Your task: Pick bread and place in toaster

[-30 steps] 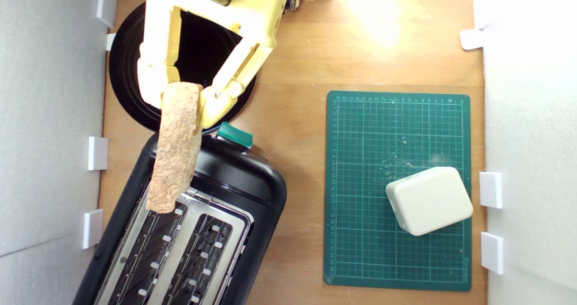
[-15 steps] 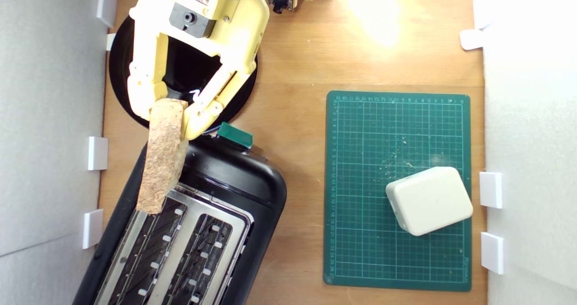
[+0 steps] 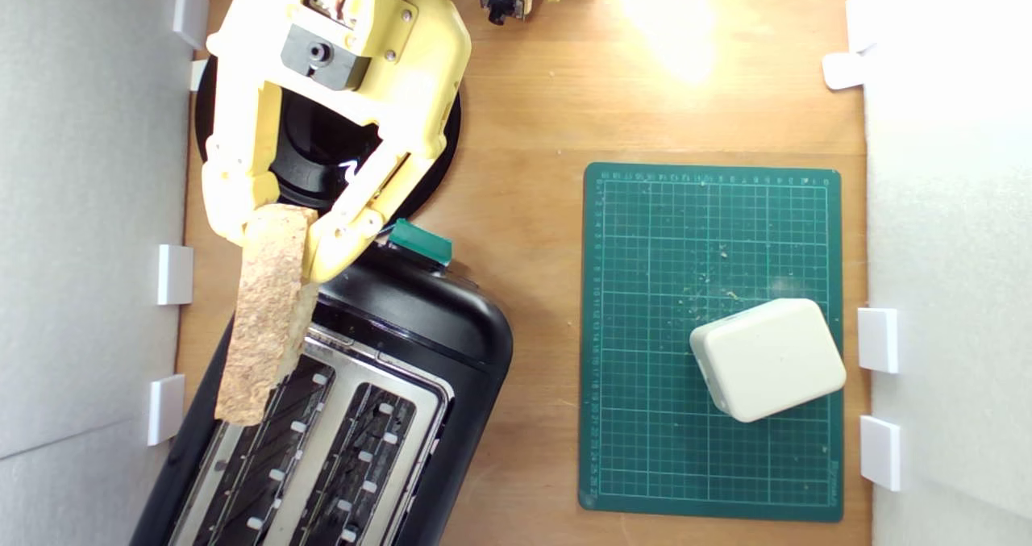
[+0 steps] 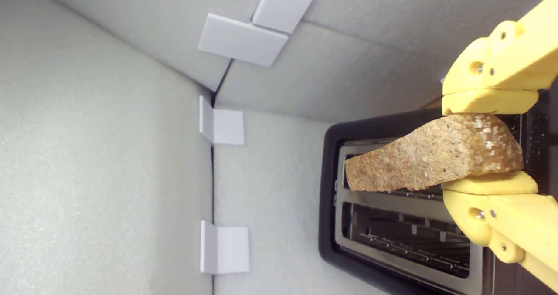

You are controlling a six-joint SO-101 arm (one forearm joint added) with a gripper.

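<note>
A cream block sits at the five o'clock corner of a green cutting mat; a round black plate lies at ten o'clock on the wooden surface.

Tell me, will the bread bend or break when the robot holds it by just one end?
Probably not. The bread sticks out straight from the gripper without drooping, so it looks stiff and likely light. Its surface looks rough and grainy in the wrist view, so it should not slip easily. Crumbs lie on the green mat, so it may shed bits if squeezed hard.
</note>
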